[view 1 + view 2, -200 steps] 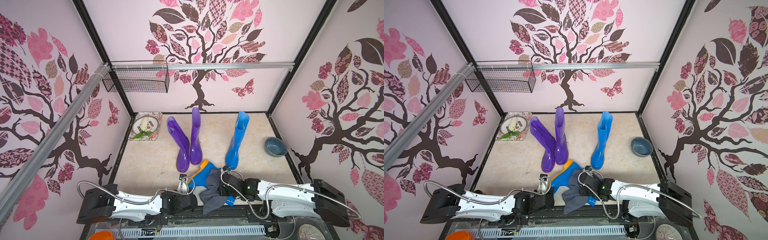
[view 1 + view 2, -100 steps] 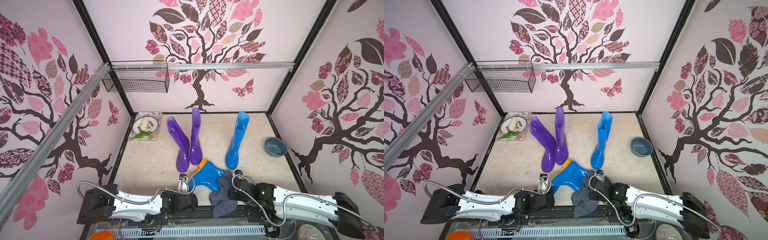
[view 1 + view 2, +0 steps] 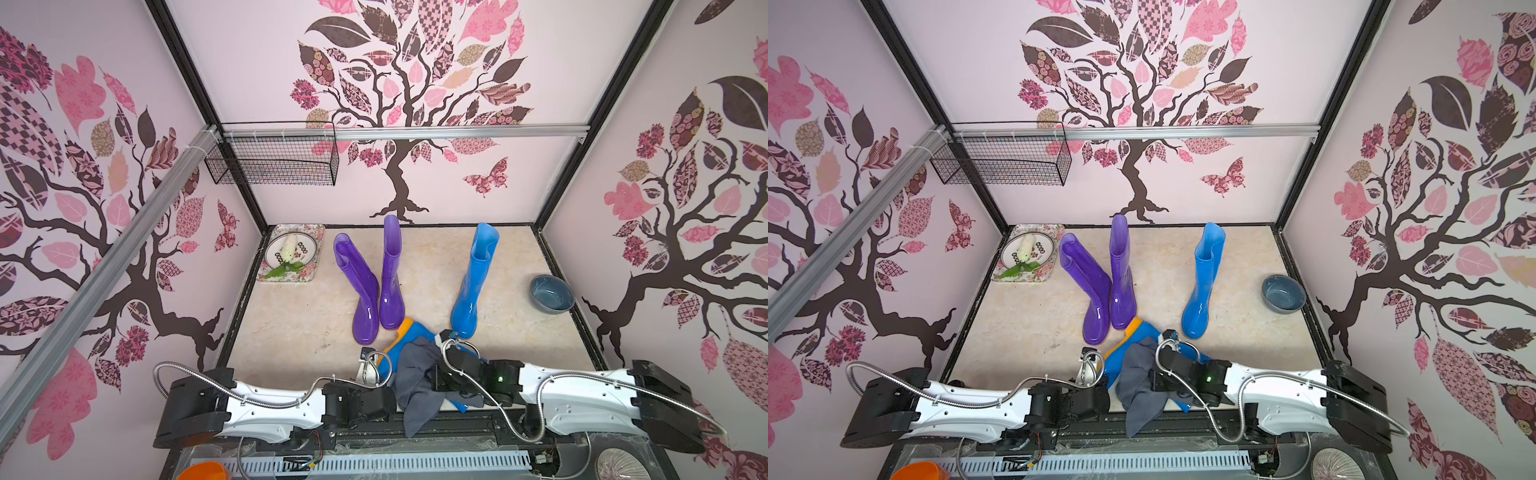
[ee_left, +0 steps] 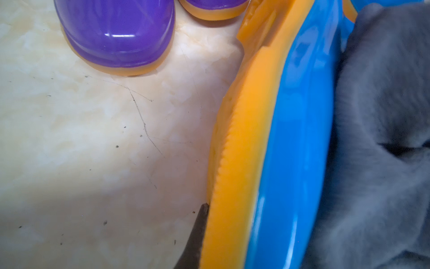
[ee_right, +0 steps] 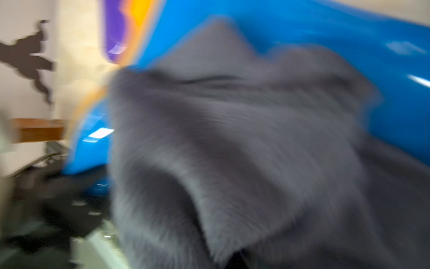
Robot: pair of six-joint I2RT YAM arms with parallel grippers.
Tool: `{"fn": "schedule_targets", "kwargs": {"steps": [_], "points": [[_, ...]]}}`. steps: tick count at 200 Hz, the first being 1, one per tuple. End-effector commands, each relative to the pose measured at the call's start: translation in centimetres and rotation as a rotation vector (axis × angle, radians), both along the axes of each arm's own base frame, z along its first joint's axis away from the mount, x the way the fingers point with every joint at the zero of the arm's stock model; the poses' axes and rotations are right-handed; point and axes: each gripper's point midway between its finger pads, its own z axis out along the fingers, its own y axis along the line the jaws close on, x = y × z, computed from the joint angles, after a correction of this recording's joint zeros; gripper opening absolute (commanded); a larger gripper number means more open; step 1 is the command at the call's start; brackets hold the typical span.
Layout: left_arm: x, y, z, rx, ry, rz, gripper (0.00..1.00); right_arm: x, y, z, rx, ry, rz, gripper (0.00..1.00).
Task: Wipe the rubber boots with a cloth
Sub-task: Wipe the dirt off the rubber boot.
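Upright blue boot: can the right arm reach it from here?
Probably yes: the upright blue boot stands just beyond the right gripper, which is shut on the cloth, with nothing standing between them.

Counted four rubber boots: two purple, two blue. Left purple boot [image 3: 362,286] and right purple boot [image 3: 391,274] upright at mid-floor, close together. Upright blue boot [image 3: 473,282] to their right. Lying blue boot [image 4: 302,139] at the near edge. One grey cloth [image 3: 415,382], draped over that lying boot. One round grey-blue bowl [image 3: 550,309] by the right wall. One floral tray [image 3: 313,235] in the far left corner, bearing one plate [image 3: 309,245] and one white item with green leaves [image 3: 289,249]. One wire basket [image 3: 274,166] on the far wall. Two robot arms along the near edge: left arm [image 3: 266,405], right arm [image 3: 582,395].
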Motion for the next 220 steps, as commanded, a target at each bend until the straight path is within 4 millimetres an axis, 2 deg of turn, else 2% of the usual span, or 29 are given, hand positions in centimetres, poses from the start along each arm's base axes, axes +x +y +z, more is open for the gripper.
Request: {"fn": "schedule_targets", "kwargs": {"steps": [1,14,37,47,69,95,104,120,142,161,183,207,220], "points": [[-3.3,-0.7,-1.2,0.021,0.161,-0.131,0.00,-1.1,-6.7,-1.9,-0.146,0.051,-0.145,0.00],[-3.6,-1.1,-1.0,0.019,0.169,-0.159,0.00,-1.5,-7.2,-1.4,-0.118,0.045,-0.125,0.00],[-4.1,-1.6,-0.5,0.013,0.185,-0.201,0.01,-1.9,-5.3,0.5,-0.005,0.031,-0.051,0.00],[-4.3,-1.8,0.0,0.008,0.192,-0.221,0.12,-1.9,-4.5,1.4,0.010,0.020,-0.019,0.00],[-4.9,-1.9,1.4,-0.017,0.199,-0.267,0.46,-1.7,-3.5,3.0,-0.031,-0.008,0.049,0.00],[-5.5,-1.5,3.8,-0.046,0.206,-0.317,0.69,-1.6,-2.5,4.2,-0.067,-0.039,0.127,0.00],[-5.9,-1.4,4.6,-0.055,0.214,-0.338,0.73,-1.4,-2.5,4.2,-0.077,-0.050,0.134,0.00],[-5.9,-0.5,5.7,-0.041,0.217,-0.328,0.75,-1.4,-2.2,4.5,-0.072,-0.067,0.156,0.00],[-4.8,1.3,7.1,-0.009,0.186,-0.271,0.79,-2.1,-0.8,5.9,0.007,-0.089,0.222,0.00],[-3.8,1.8,6.8,-0.029,0.227,-0.242,0.79,-3.3,0.8,6.8,0.060,-0.118,0.299,0.00],[-3.0,1.0,6.4,-0.083,0.288,-0.235,0.75,-4.9,2.9,6.9,0.078,-0.119,0.390,0.00],[-2.7,-0.5,6.4,-0.100,0.308,-0.263,0.72,-5.8,4.5,6.4,0.120,-0.119,0.428,0.00],[-2.7,-1.1,6.2,-0.100,0.317,-0.269,0.67,-6.3,5.4,6.2,0.175,-0.105,0.441,0.00]]}}
